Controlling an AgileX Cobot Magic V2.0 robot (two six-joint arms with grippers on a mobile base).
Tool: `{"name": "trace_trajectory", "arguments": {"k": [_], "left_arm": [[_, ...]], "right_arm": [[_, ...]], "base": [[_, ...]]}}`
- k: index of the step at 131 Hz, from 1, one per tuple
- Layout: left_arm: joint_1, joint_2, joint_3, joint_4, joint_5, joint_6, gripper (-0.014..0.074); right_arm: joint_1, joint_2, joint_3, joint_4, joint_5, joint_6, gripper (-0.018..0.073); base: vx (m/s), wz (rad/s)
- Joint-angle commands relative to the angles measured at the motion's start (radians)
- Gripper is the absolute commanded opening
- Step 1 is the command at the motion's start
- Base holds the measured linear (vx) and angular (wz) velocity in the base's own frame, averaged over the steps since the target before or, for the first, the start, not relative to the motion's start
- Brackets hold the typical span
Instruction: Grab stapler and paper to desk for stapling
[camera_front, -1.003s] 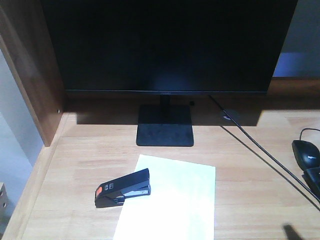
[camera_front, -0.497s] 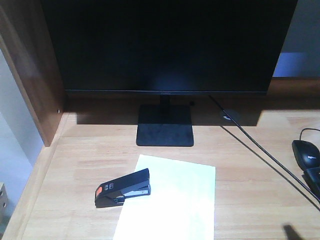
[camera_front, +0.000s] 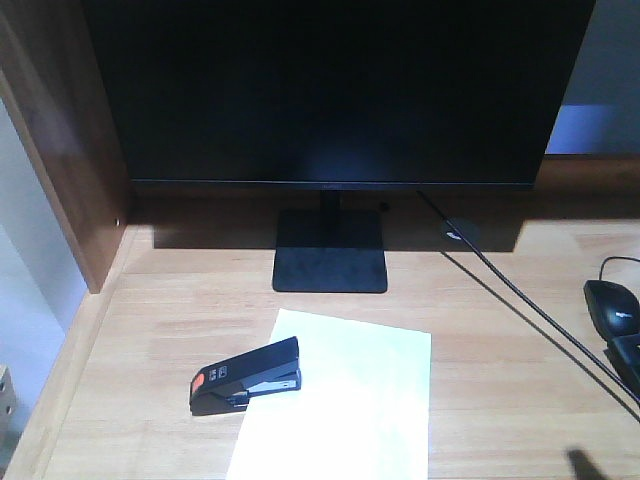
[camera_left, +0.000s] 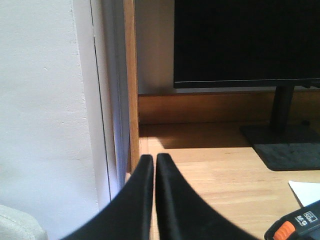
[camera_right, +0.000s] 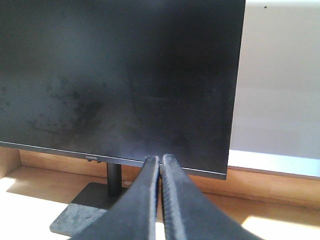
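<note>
The black stapler (camera_front: 246, 377) with its orange-red patch lies on the light wooden desk (camera_front: 160, 330), its right end resting on the left edge of the white paper (camera_front: 345, 400). That sheet lies flat in front of the monitor stand. In the left wrist view the stapler's orange end (camera_left: 295, 227) shows at the bottom right, with a corner of the paper (camera_left: 306, 191) above it. My left gripper (camera_left: 154, 159) is shut and holds nothing, left of the stapler near the desk's side panel. My right gripper (camera_right: 160, 159) is shut and holds nothing, pointing at the monitor.
A large black monitor (camera_front: 335, 90) on a square stand (camera_front: 330, 255) fills the back of the desk. A black cable (camera_front: 520, 300) runs to the right front. A black mouse (camera_front: 612, 305) sits at the right edge. A dark wooden side panel (camera_front: 60, 150) stands at the left.
</note>
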Motion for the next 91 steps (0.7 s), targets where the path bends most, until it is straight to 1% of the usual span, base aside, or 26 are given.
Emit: {"name": "trace_trajectory", "arguments": {"k": [1, 25, 37, 38, 45, 46, 53, 55, 56, 57, 58, 61, 62, 71, 72, 73, 74, 77, 78, 79, 80, 83, 84, 85, 88, 91], "left_arm": [[-0.002, -0.017, 0.009, -0.009, -0.071, -0.009, -0.0006], [-0.002, -0.017, 0.009, -0.009, -0.071, -0.009, -0.0006], [-0.002, -0.017, 0.009, -0.009, -0.071, -0.009, -0.0006], [-0.002, -0.017, 0.009, -0.009, -0.071, -0.009, -0.0006], [-0.002, -0.017, 0.009, -0.009, -0.071, -0.009, -0.0006], [-0.002, -0.017, 0.009, -0.009, -0.071, -0.009, -0.0006], [-0.002, -0.017, 0.009, -0.009, -0.071, -0.009, -0.0006], [-0.002, -0.017, 0.009, -0.009, -0.071, -0.009, -0.0006], [-0.002, -0.017, 0.009, -0.009, -0.071, -0.009, -0.0006], [-0.002, -0.017, 0.009, -0.009, -0.071, -0.009, -0.0006], [-0.002, -0.017, 0.009, -0.009, -0.071, -0.009, -0.0006], [-0.002, -0.017, 0.009, -0.009, -0.071, -0.009, -0.0006], [-0.002, -0.017, 0.009, -0.009, -0.071, -0.009, -0.0006], [-0.002, -0.017, 0.009, -0.009, -0.071, -0.009, -0.0006], [-0.002, -0.017, 0.009, -0.009, -0.071, -0.009, -0.0006], [-0.002, -0.017, 0.009, -0.009, -0.071, -0.009, -0.0006], [-0.002, -0.017, 0.009, -0.009, -0.071, -0.009, -0.0006], [-0.002, -0.017, 0.009, -0.009, -0.071, -0.009, -0.0006], [-0.002, -0.017, 0.009, -0.009, -0.071, -0.009, -0.0006], [-0.002, -0.017, 0.009, -0.009, -0.071, -0.009, -0.0006], [-0.002, -0.017, 0.009, -0.009, -0.071, -0.009, -0.0006], [-0.002, -0.017, 0.009, -0.009, -0.071, -0.009, -0.0006], [-0.002, -0.017, 0.009, -0.009, -0.071, -0.009, -0.0006], [-0.002, -0.017, 0.009, -0.009, -0.071, -0.009, -0.0006], [-0.002, -0.017, 0.009, -0.009, -0.071, -0.009, -0.0006], [-0.002, -0.017, 0.009, -0.009, -0.071, -0.009, -0.0006]], "right_arm": [[-0.003, 0.009, -0.029, -0.050, 0.025, -0.008, -0.0002], [-0.003, 0.009, -0.029, -0.029, 0.013, -0.004, -0.0002], [-0.004, 0.009, -0.029, 0.082, 0.059, -0.067, -0.0002], [-0.004, 0.009, -0.029, 0.137, 0.073, -0.114, -0.0002], [-0.004, 0.009, -0.029, 0.237, 0.087, -0.209, -0.0002], [-0.004, 0.009, -0.029, 0.295, 0.092, -0.246, -0.0002], [-0.004, 0.009, -0.029, 0.425, 0.114, -0.392, -0.0002], [-0.004, 0.009, -0.029, 0.471, 0.120, -0.437, -0.0002], [-0.004, 0.009, -0.029, 0.541, 0.124, -0.484, -0.0002], [-0.004, 0.009, -0.029, 0.541, 0.124, -0.484, -0.0002], [-0.004, 0.009, -0.029, 0.589, 0.128, -0.555, -0.0002], [-0.004, 0.009, -0.029, 0.637, 0.136, -0.604, -0.0002], [-0.004, 0.009, -0.029, 0.710, 0.136, -0.678, -0.0002], [-0.004, 0.009, -0.029, 0.906, 0.165, -0.878, -0.0002], [-0.004, 0.009, -0.029, 0.980, 0.172, -0.953, -0.0002], [-0.004, 0.009, -0.029, 0.980, 0.172, -0.953, -0.0002], [-0.004, 0.009, -0.029, 1.054, 0.182, -1.003, -0.0002], [-0.004, 0.009, -0.029, 1.078, 0.191, -1.053, -0.0002], [-0.004, 0.009, -0.029, 1.126, 0.199, -1.102, -0.0002], [-0.004, 0.009, -0.029, 1.126, 0.199, -1.102, -0.0002], [-0.004, 0.009, -0.029, 1.174, 0.207, -1.175, -0.0002], [-0.004, 0.009, -0.029, 1.243, 0.216, -1.223, -0.0002], [-0.004, 0.009, -0.029, 1.288, 0.230, -1.293, -0.0002], [-0.004, 0.009, -0.029, 1.288, 0.230, -1.293, -0.0002], [-0.004, 0.009, -0.029, 1.392, 0.246, -1.380, -0.0002], [-0.004, 0.009, -0.029, 1.429, 0.258, -1.420, -0.0002]], "base": [[0.00, 0.00], [0.00, 0.00], [0.00, 0.00], [0.00, 0.00], [0.00, 0.00], [0.00, 0.00], [0.00, 0.00], [0.00, 0.00], [0.00, 0.00], [0.00, 0.00], [0.00, 0.00], [0.00, 0.00], [0.00, 0.00], [0.00, 0.00], [0.00, 0.00], [0.00, 0.00], [0.00, 0.00], [0.00, 0.00], [0.00, 0.00], [0.00, 0.00], [0.00, 0.00], [0.00, 0.00], [0.00, 0.00], [0.00, 0.00], [0.00, 0.00], [0.00, 0.00]]}}
